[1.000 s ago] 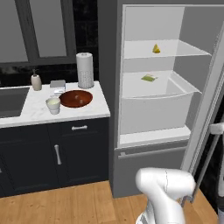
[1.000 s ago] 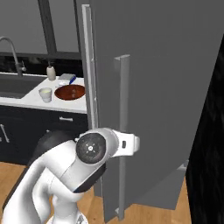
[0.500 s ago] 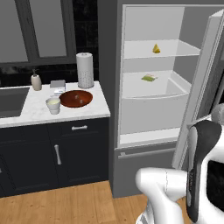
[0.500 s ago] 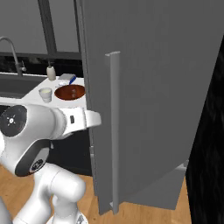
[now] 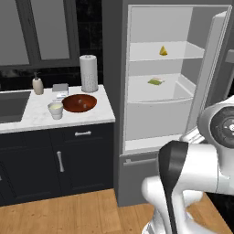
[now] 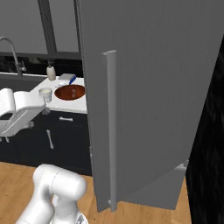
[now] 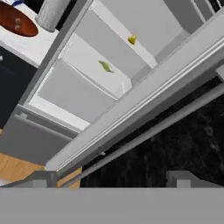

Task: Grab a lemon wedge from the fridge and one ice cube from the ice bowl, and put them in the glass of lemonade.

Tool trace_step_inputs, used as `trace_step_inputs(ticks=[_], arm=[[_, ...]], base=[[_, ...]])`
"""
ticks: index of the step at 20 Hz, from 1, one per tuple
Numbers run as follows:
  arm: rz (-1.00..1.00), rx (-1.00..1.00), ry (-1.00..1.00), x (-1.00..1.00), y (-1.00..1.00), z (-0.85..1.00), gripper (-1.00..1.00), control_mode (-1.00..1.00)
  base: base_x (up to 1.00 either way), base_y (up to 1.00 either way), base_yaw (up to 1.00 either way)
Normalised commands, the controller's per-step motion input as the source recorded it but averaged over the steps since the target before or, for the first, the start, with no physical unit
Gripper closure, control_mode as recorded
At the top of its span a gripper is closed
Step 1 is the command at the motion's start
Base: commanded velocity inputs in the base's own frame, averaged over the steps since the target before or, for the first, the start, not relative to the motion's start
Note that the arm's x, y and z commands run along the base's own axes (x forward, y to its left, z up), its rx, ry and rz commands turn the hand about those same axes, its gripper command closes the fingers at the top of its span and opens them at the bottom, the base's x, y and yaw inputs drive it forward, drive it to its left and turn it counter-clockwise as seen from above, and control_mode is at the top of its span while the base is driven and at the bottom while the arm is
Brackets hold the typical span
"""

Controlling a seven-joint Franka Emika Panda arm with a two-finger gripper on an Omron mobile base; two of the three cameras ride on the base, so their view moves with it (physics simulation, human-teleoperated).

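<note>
Showing the Fridge Open and the Gripper Empty

Standing open, the fridge (image 5: 160, 114) exposes its white shelved interior, with its door (image 6: 148, 96) swung wide and the long vertical bar handle (image 6: 110, 127) facing the right base camera. The lemon wedge (image 5: 163, 50) sits on the upper shelf; a flat green-yellow packet (image 5: 156, 81) lies on the shelf below it. In the hand view the gripper (image 7: 113, 178) has its jaws spread apart with nothing between them, its two grey fingertips (image 7: 41, 179) rising at the bottom edge, aimed across the door's edge toward the shelves, well apart from the wedge (image 7: 132, 40). On the white counter (image 5: 27, 121) left of the fridge, the ice bowl (image 5: 79, 103) rests just beside the glass of lemonade (image 5: 55, 109). Behind them stand a paper towel roll (image 5: 88, 73) and a soap dispenser (image 5: 38, 85). Both the bowl (image 6: 70, 92) and the glass (image 6: 45, 93) also appear in the right base view.
</note>
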Motion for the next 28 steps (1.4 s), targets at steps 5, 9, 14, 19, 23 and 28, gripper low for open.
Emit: trace_step_inputs(ticks=[5,9,14,19,23,28], arm=[[-0.17,-0.19,0.32,0.46,0.4,0.07,-1.0,-1.0],[-0.12,-0.24,0.21,0.93,0.0,-0.12,-1.0,-1.0],[-0.07,-0.22,0.1,0.88,-0.15,-0.3,-1.0,-1.0],[0.0,-0.16,0.21,0.82,-0.53,-0.27,-1.0,-1.0],[0.0,-0.13,0.22,0.97,-0.35,-0.39,-1.0,-1.0],[-0.02,-0.11,0.16,0.9,-0.21,-0.32,-1.0,-1.0]], base=[[0.0,0.0,0.0],[0.0,0.0,0.0],[0.0,0.0,0.0],[0.0,0.0,0.0],[0.0,0.0,0.0],[0.0,0.0,0.0]])
